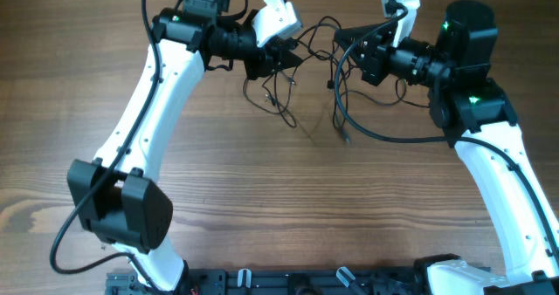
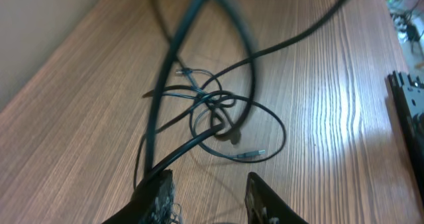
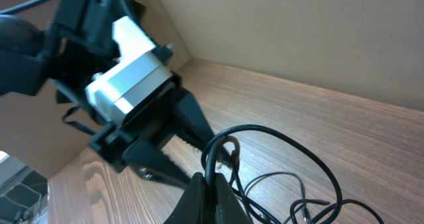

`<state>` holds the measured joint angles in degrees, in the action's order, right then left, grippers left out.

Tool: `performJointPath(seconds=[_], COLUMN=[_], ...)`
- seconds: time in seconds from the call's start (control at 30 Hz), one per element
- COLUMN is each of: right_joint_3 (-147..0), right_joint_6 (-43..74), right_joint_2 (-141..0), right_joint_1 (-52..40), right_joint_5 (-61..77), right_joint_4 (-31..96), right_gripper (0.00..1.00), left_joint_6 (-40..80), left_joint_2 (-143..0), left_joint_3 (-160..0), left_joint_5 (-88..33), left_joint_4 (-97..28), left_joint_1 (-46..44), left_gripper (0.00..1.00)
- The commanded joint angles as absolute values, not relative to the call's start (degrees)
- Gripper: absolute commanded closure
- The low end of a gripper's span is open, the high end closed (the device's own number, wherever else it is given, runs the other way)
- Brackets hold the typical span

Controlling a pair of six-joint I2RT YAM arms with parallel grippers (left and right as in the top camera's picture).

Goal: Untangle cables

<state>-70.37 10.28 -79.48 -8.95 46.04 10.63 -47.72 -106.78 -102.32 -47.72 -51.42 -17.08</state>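
The cables [image 1: 281, 90] are lying in one loose bundle near the middle of the far edge of the table [image 1: 262, 208], between the two arms. In the left wrist view they are being crossed over one another in a small knot [image 2: 218, 108], with a silver-tipped plug [image 2: 252, 154] lying just beside it on the wood.

A raised loop of the cables is being pinched by the right gripper [image 3: 211, 187], whose jaws are being pressed fully together on it. The left gripper [image 2: 209, 181] is being held part-way open well above the wood. One strand is being carried along the inside of one finger [image 2: 159, 191], but nothing is being clamped there.

Several risks are being posed at this point:

- **Tightening:** if the pinched loop is pulled away while the crossings are not yet slack, the knot is likely to be drawn tighter rather than opened.
- **Snagging:** the plug could be caught in a loop and dragged along with the whole bundle.
- **Slipping:** the strand at the left finger could slide free, because it is not being gripped.
- **Contact:** the two grippers are being held near each other, so contact between them is possible if either is moved inward.
- **Strain:** such thin wire could be strained where it meets a plug.
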Motion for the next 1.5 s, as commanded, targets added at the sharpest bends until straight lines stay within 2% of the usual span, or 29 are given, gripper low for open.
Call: performJointPath(seconds=[0.0, 0.27, 0.43, 0.57, 0.67, 0.8, 0.9, 1.27, 1.47], right_joint_3=[-71.5, -71.5, -71.5, -71.5, -71.5, -71.5, -71.5, -71.5, -71.5], right_joint_6=[10.7, 10.5, 9.5, 9.3, 9.7, 10.1, 10.3, 10.3, 10.3], right_joint_2=[-78.4, -78.4, -78.4, -78.4, -78.4, -78.4, -78.4, -78.4, -78.4], right_joint_1=[-8.8, -8.8, -8.8, -8.8, -8.8, -8.8, -8.8, -8.8, -8.8], right_joint_5=[46.6, 47.7, 49.6, 50.5, 51.2, 51.6, 51.8, 52.8, 52.8], right_joint_4=[10.4, 11.4, 11.4, 11.4, 11.4, 11.4, 11.4, 11.4, 11.4], right_gripper=[0.96, 0.96, 0.96, 0.96, 0.96, 0.96, 0.96, 0.96, 0.96], left_joint_6=[-49.7, -46.3, -43.9, -49.6, -54.2, -57.1, -58.5, -59.6, -59.6], left_joint_2=[-103.2, -102.2, -102.2, -102.2, -102.2, -102.2, -102.2, -102.2, -102.2], left_joint_3=[-102.3, -102.3, -102.3, -102.3, -102.3, -102.3, -102.3, -102.3, -102.3], left_joint_5=[-45.9, -45.9, -40.6, -34.4, -30.3, -30.1, -30.1, -33.7, -33.9], left_joint_4=[-51.6, -48.5, -46.7, -48.0, -48.9, -49.1, -49.0, -49.3, -50.1], left_joint_1=[-18.5, -19.0, -19.2, -20.8, -22.0, -22.0, -21.8, -21.8, -21.9], left_gripper=[0.64, 0.65, 0.63, 0.63, 0.66, 0.73, 0.75, 0.73, 0.82])
